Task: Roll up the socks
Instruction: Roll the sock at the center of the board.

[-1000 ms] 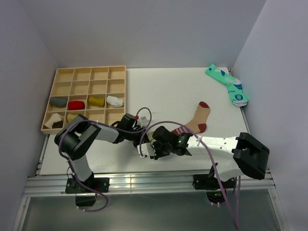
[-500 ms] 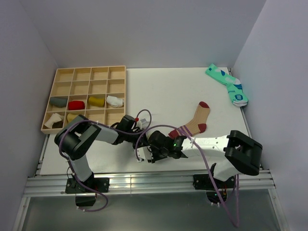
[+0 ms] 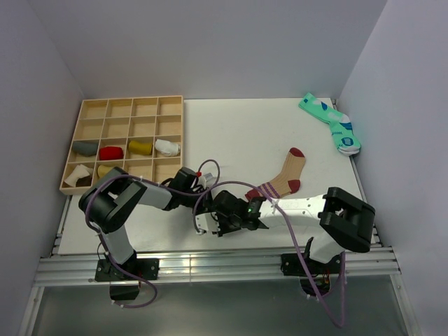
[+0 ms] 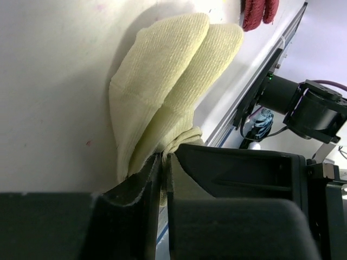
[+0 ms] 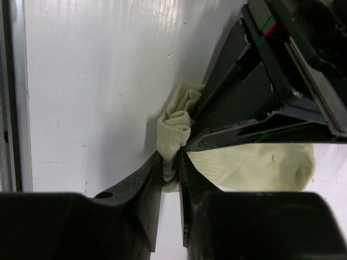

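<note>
Down at six o'clock on the white table both arms crowded into one tight knot, and from the top view their black bodies blocked the pale yellow-green sock almost entirely. The left wrist view had it: a soft, fine-ribbed knit folded double, two rounded lobes lying side by side flat on the table, narrowing down into the left gripper, which was clenched on the bunched end of the fabric. The right gripper met it head-on from the opposite side, its fingers pinched on a crumpled wad of that same sock, with the left gripper's angular black housing filling the right wrist view at two o'clock and hiding much of the cloth. The tan sock, with maroon toe and heel and a striped cuff, lay flat at four o'clock, its cuff just beside the right arm. A pair of teal patterned socks sat against the wall at two o'clock, well apart. At ten o'clock lay the wooden divided tray, a pale grid of square cells, with rolled bundles in its lower rows: grey, red, mustard and white. Purple cables looped over both arms.
</note>
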Robot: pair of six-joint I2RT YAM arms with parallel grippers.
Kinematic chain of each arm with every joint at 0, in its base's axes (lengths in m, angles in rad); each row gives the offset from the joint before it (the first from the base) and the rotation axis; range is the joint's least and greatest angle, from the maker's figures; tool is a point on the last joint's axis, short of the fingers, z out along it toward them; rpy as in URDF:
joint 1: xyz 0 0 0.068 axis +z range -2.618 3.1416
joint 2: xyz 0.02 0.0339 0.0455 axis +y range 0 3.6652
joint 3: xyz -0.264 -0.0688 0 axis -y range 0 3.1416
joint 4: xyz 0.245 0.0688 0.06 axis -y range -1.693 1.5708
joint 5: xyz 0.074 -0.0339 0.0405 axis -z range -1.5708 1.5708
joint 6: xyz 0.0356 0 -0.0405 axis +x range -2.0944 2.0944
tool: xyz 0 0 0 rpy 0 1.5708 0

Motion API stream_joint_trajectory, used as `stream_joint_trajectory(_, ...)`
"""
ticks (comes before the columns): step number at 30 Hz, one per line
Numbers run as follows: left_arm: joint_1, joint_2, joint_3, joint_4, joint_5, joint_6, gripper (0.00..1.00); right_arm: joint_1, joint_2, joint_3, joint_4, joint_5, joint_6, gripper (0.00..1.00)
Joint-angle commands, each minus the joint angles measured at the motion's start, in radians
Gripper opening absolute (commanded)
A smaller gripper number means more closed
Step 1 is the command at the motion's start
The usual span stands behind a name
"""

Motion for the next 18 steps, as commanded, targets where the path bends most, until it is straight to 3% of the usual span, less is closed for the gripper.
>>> stream_joint_trajectory(1,0.000,-0.019,-0.026,-0.096,-0.074,0.002,0.14,-0.001,0.020,0.047,-0.048,-0.062,0.027,0.22)
stream_joint_trajectory(7,0.007,-0.092,-0.040,-0.054,-0.159,-0.048,0.36,-0.044,0.035,0.107,-0.166,-0.168,0.025,0.13)
stream_joint_trajectory(13,0.012,-0.171,-0.091,0.016,-0.277,-0.121,0.38,-0.134,0.060,0.159,-0.272,-0.279,0.017,0.13)
stream_joint_trajectory(18,0.012,-0.179,-0.111,0.070,-0.321,-0.145,0.34,-0.232,0.104,0.245,-0.414,-0.441,-0.029,0.13)
